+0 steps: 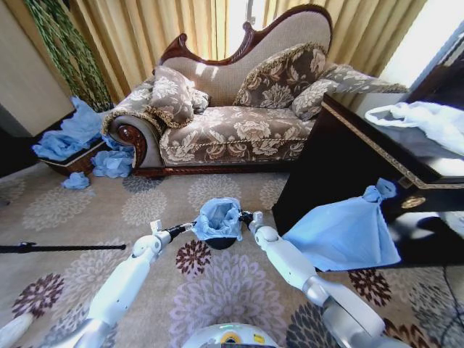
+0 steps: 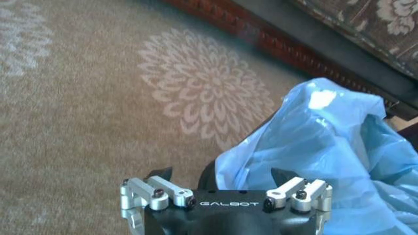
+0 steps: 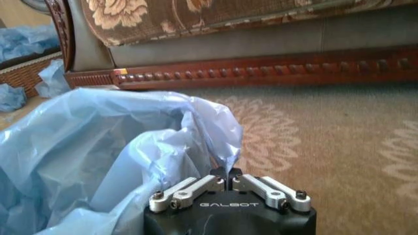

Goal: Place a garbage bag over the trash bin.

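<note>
You've got the bin sitting on a patterned carpet in front of the sofa, with the bag bunched over its top (rim mostly hidden under the plastic). Your left gripper is spread wide at the bag's left edge, not pinching it. Your right gripper is clenched on the bag's right edge. There's a dark cabinet on the right, curtains behind.
</note>
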Robot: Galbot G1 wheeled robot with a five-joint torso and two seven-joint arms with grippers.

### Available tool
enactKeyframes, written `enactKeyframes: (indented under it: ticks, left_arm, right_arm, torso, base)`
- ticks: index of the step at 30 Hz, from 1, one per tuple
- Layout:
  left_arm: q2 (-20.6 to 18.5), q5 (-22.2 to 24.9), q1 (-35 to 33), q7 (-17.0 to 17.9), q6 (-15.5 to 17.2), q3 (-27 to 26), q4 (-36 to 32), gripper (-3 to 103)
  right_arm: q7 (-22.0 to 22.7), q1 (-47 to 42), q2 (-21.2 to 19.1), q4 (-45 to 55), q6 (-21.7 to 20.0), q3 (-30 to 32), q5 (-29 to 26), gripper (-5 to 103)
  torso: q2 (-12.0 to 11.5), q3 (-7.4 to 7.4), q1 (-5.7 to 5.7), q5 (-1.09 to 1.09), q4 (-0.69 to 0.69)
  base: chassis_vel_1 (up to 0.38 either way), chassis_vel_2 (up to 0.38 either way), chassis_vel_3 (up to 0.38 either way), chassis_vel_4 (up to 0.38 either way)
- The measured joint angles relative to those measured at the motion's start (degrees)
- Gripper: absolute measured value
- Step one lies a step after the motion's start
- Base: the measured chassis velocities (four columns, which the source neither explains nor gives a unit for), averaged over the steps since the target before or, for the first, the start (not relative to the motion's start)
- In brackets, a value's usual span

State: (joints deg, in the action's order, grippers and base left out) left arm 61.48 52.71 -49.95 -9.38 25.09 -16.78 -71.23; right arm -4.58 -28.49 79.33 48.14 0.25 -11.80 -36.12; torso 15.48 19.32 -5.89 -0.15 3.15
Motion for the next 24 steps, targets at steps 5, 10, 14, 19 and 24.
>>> enactKeyframes:
  ticks: [5,10,14,19,24]
  left_arm:
    - [0.7,-0.7,-0.5,0.1,-0.2,-0.1,-0.3,93]
    - [0.6,-1.5,-1.4,0.3,-0.8,-0.5,-1.8,99]
    - [-0.1,-2.8,-2.7,0.3,-1.6,-1.1,-3.9,100]
    - [-0.4,-6.1,-4.3,0.3,-3.6,-2.0,-7.5,100]
    - [-0.3,-7.6,-5.1,0.2,-4.3,-2.8,-9.5,100]
  right_arm:
    - [0.1,0.0,0.1,-0.6,0.0,0.0,0.5,-3]
    - [1.4,-0.1,-0.7,0.9,0.1,-0.1,0.5,12]
    - [2.1,-0.1,-2.3,3.4,-0.1,-0.6,0.6,23]
    - [3.1,-0.2,-4.6,6.3,-0.2,-1.1,1.5,44]
    - [4.5,-0.5,-6.6,9.4,-0.6,-1.4,1.6,61]
  torso:
    - [0.0,0.00,0.00,-0.01,0.00]
    - [0.0,0.00,0.00,0.00,-0.01]
    - [0.0,0.00,0.00,0.00,-0.01]
    - [0.0,0.00,0.00,0.01,-0.01]
    - [0.0,0.00,0.00,0.00,0.00]
  base:
    - [0.000,0.000,0.000,0.000]
    - [0.000,0.000,0.000,0.000]
    - [0.000,0.000,0.000,0.000]
    - [0.000,0.000,0.000,0.000]
    - [0.000,0.000,0.000,0.000]
